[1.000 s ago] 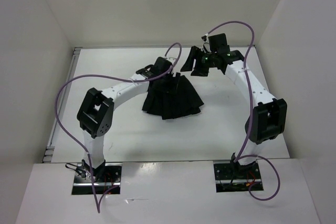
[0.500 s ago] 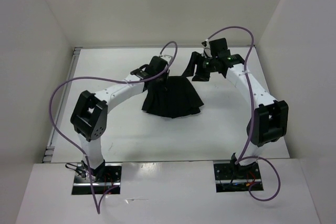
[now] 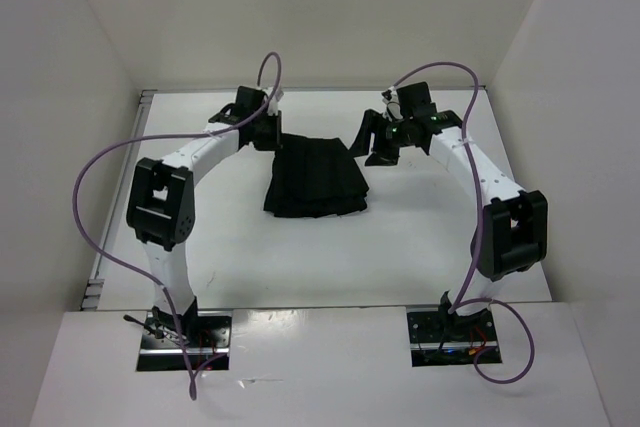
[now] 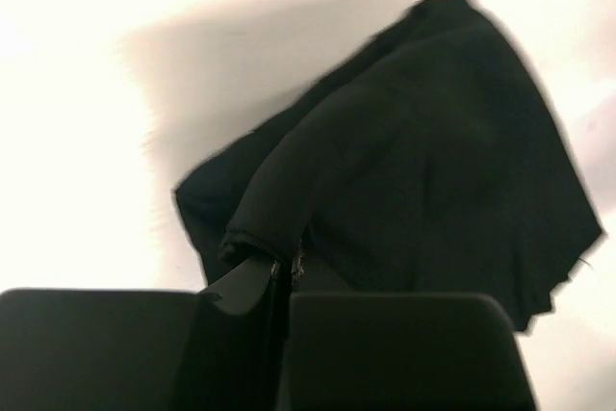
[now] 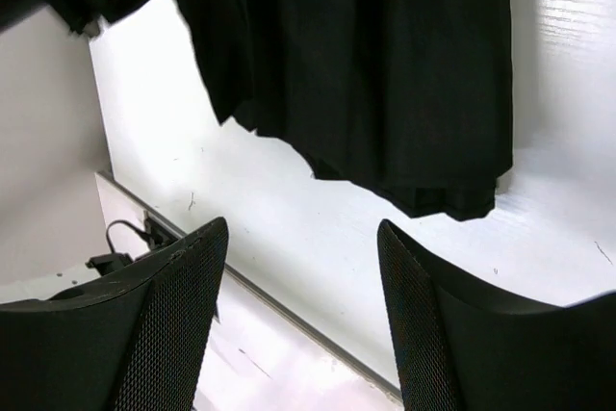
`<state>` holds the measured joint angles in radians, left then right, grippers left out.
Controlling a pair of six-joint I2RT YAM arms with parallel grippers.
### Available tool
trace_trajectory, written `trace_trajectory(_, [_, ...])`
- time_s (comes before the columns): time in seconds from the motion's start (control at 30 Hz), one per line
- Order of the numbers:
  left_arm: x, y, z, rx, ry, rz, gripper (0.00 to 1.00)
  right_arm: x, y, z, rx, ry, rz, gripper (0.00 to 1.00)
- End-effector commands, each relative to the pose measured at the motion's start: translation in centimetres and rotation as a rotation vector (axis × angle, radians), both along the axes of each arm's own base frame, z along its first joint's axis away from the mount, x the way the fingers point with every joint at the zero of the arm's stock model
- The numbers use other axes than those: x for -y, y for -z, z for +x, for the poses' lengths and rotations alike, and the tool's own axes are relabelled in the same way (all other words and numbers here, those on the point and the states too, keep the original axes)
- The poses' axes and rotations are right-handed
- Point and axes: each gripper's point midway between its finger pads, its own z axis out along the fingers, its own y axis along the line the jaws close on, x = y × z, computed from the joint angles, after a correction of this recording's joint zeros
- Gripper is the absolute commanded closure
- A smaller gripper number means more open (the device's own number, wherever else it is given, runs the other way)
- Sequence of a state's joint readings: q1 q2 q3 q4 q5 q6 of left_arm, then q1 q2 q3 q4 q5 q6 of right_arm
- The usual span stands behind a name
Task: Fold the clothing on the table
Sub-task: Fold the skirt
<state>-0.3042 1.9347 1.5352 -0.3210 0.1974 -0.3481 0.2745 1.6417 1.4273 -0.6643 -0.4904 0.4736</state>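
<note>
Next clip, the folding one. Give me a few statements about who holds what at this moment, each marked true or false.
1. The left fingers are shut on an edge of the clothing. True.
2. The right fingers also grip the clothing. False: they stand open with nothing between them, and the fabric lies beyond them.
3. The clothing hangs wholly clear of the table. False: most of it rests on the tabletop.
4. In the top view, the clothing lies between the two arms. True.
</note>
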Motion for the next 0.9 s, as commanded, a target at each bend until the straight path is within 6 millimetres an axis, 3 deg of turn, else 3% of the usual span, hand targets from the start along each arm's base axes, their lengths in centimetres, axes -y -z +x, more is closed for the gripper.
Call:
trace_trajectory(0.0, [0.1, 0.6, 1.3, -0.036, 0.048, -0.12, 1.0, 0.1, -2.4, -0.2, 0.093, -0.017, 0.03, 0.31])
trace_trajectory(0.1, [-1.8, 3.6, 1.2, -0.13, 0.016, -0.123, 0.81, 0.1, -2.4, -0.2, 0.093, -0.017, 0.03, 0.31])
trace_trajectory(0.13, [-2.8, 4.1, 1.3, -0.156, -0.015, -0.127, 0.58, 0.1, -2.7, -0.3, 0.108, -0.023, 0.029, 0.31])
trace_trajectory(0.17, [-3.5, 4.6, 1.1, -0.174, -0.029, -0.124, 0.53, 0.1, -2.7, -0.3, 0.108, -0.023, 0.029, 0.31])
trace_trajectory(0.23, [-4.3, 3.9, 0.6, -0.191, -0.058, -0.165, 0.46, 0.1, -2.7, -0.3, 0.108, -0.023, 0.029, 0.31])
trace_trajectory(0.27, [-5.4, 2.2, 0.5, -0.158, -0.076, -0.172, 0.29, 0.3, -2.6, -0.2, 0.11, -0.016, 0.021, 0.31])
trace_trajectory(0.33, [-5.9, 0.8, -0.4, -0.156, -0.089, -0.187, 0.19, 0.4, -2.9, -0.2, 0.122, -0.01, 0.017, 0.31])
trace_trajectory(0.43, [-6.1, -2.6, -2.2, -0.115, -0.053, -0.175, 0.19, 0.8, -2.7, 0.2, 0.128, 0.013, -0.007, 0.32])
trace_trajectory(0.53, [-5.6, -4.4, -3.3, -0.088, -0.01, -0.205, 0.2, 0.6, -1.9, 0.5, 0.105, 0.012, -0.001, 0.34])
trace_trajectory(0.67, [-2.2, -7.7, -5.7, -0.022, 0.179, -0.376, 0.2, 0.2, -1.4, 1.0, 0.095, 0.013, 0.01, 0.35])
trace_trajectory(0.77, [-0.9, -5.5, -6.3, -0.066, 0.255, -0.455, 0.25, 0.2, -1.0, 1.1, 0.086, 0.013, 0.008, 0.38])
trace_trajectory(0.8, [-0.9, -3.1, -6.1, -0.126, 0.236, -0.462, 0.34, 0.3, -1.0, 1.2, 0.088, 0.019, 0.001, 0.38])
trace_trajectory(0.87, [-0.9, -0.6, -6.2, -0.188, 0.221, -0.462, 0.47, 0.4, -1.3, 1.4, 0.099, 0.027, -0.004, 0.39])
